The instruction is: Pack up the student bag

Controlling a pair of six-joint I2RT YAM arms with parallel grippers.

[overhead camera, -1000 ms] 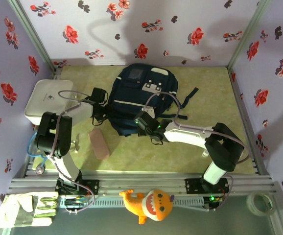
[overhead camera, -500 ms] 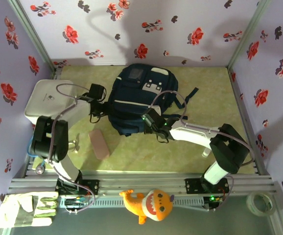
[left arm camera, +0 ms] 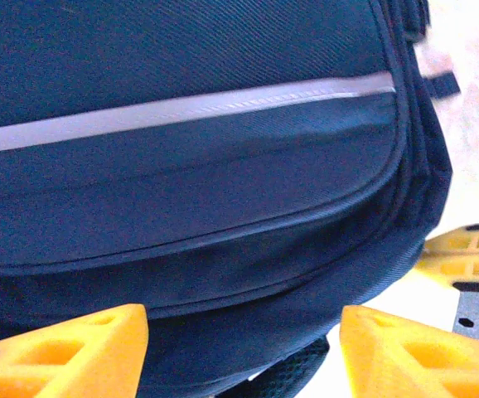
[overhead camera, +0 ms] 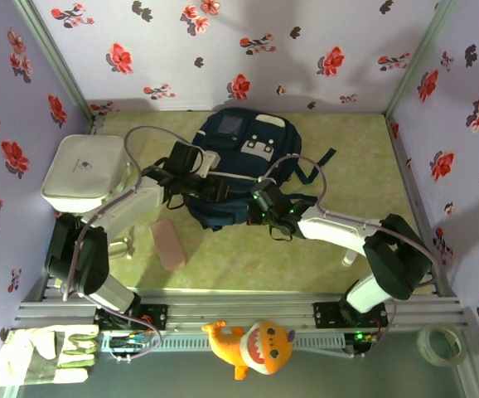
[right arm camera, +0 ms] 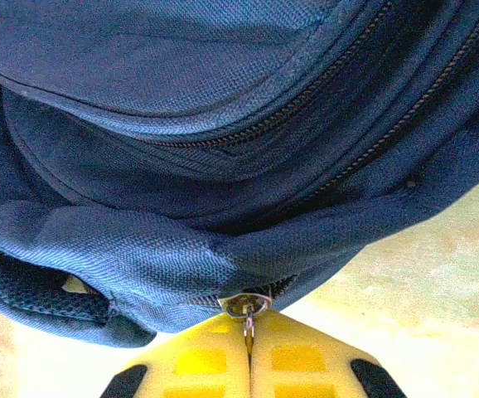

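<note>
Pinching zipper pull of student bag

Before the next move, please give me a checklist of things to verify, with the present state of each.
1. Right gripper jaws shut on the zipper pull: ok.
2. Left gripper jaws open, holding nothing: ok.
3. Left gripper touching the student bag to steady it: cannot tell.
4. Bag already unzipped: not yet.
5. Pink flat item packed: not ok, it lies on the table beside the bag.
</note>
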